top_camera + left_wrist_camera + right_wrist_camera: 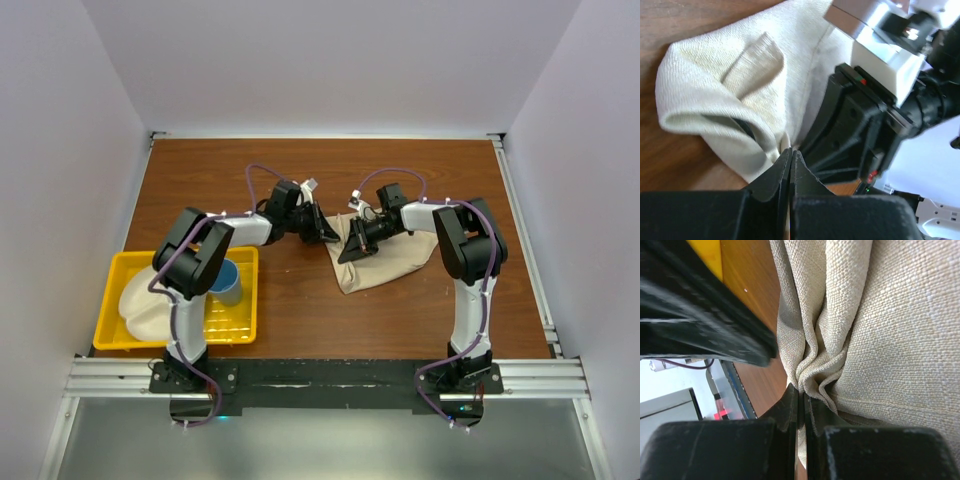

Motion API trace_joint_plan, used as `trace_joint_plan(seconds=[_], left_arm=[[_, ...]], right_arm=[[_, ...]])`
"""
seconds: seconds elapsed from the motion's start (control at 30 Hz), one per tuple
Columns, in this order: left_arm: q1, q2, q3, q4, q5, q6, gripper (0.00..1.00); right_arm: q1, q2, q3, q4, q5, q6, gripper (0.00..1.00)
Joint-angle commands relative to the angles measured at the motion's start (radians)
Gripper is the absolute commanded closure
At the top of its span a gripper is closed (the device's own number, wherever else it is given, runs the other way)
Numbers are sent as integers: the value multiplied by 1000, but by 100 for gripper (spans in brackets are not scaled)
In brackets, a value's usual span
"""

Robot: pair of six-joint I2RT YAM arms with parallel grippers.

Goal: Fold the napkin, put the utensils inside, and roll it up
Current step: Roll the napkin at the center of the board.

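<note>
One step in hand: the roll-up. I judge that my right gripper must let go next while my left keeps hold, so that no cloth slips out.
Table (300, 310): brown wood; it carries everything.
Napkin (390, 265): right of centre in the top view, lying on the table; beige, coarse weave, rumpled in soft pleats, not yet a tidy roll.
Left gripper (791, 152): my fingers are pressed together with a thin edge of the cloth caught at the tips, bottom centre of its view.
Right gripper (801, 390): closed tight on a bunch of gathered pleats, bottom centre of its view.
Knife: I see it in no view.
</note>
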Motion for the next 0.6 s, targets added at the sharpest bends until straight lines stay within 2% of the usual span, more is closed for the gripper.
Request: trace_joint_plan(seconds=[0.0, 0.17, 0.3, 0.33, 0.43, 0.57], left_arm=[[-15, 82, -3, 181, 47, -77, 99], [-29, 154, 3, 112, -25, -89, 100], [-30, 142, -72, 38, -95, -72, 100], [-29, 142, -83, 31, -115, -68, 100], [-29, 148, -116, 34, -131, -68, 100], [-29, 142, -143, 29, -154, -69, 100]], right_arm=[[7, 28, -16, -57, 171, -67, 100], [9, 2, -16, -92, 215, -68, 100], [10, -74, -7, -195, 348, -63, 77], [9, -91, -11, -206, 358, -63, 68], [9, -176, -28, -230, 379, -45, 55], [9, -265, -21, -272, 428, -17, 50]])
